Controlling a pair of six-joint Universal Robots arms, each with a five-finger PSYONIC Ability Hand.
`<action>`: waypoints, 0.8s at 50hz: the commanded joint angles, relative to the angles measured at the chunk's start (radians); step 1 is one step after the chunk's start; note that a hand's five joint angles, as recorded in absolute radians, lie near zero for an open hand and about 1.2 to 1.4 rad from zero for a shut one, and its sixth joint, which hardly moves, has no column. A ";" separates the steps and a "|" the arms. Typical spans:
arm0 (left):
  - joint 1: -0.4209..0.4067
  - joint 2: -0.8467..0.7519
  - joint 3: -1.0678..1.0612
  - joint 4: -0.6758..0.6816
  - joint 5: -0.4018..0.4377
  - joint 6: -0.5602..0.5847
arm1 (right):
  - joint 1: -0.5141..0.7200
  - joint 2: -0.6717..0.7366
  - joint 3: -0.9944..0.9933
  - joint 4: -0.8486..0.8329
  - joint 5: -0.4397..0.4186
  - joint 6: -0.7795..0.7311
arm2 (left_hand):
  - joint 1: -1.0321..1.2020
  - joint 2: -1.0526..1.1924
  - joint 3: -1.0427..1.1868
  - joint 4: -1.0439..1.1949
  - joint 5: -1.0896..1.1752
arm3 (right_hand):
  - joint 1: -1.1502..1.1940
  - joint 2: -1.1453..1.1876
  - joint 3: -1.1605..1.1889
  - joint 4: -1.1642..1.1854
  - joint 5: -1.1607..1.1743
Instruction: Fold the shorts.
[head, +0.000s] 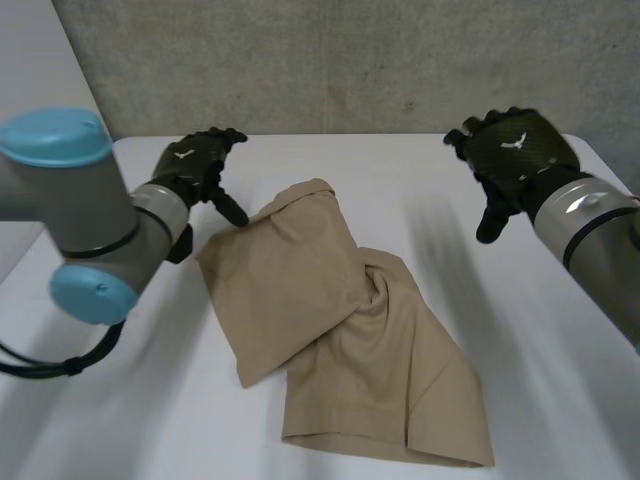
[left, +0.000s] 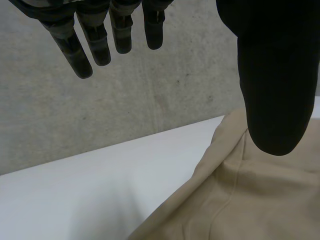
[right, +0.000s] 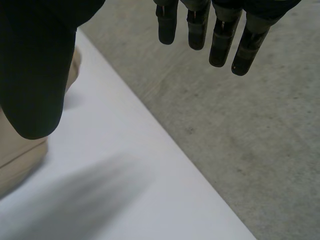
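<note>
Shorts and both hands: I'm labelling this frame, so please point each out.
shorts (head: 340, 340), head view, middle of the cloth.
left hand (head: 192, 162), head view, back of the hand.
right hand (head: 515, 148), head view, back of the hand.

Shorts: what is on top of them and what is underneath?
Nothing lies on the tan shorts. They lie on the white table; one part overlaps the rest, hiding the cloth and tabletop beneath.
</note>
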 joint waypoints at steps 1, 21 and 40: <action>-0.022 -0.187 0.149 0.009 0.008 0.051 | 0.003 0.035 -0.001 0.000 0.004 -0.027 | 0.080 0.082 0.071 0.079 0.066 | 0.034 -0.044 -0.042 -0.060 -0.061; -0.026 -0.251 0.299 -0.005 0.025 0.110 | 0.001 0.037 0.004 -0.058 0.007 -0.034 | 1.189 1.191 1.180 1.189 1.175 | 0.034 -0.044 -0.042 -0.060 -0.061; -0.137 -0.037 0.537 0.178 -0.070 0.091 | -0.006 0.024 -0.019 -0.109 0.099 -0.002 | 1.189 1.191 1.180 1.189 1.175 | 0.034 -0.044 -0.042 -0.060 -0.061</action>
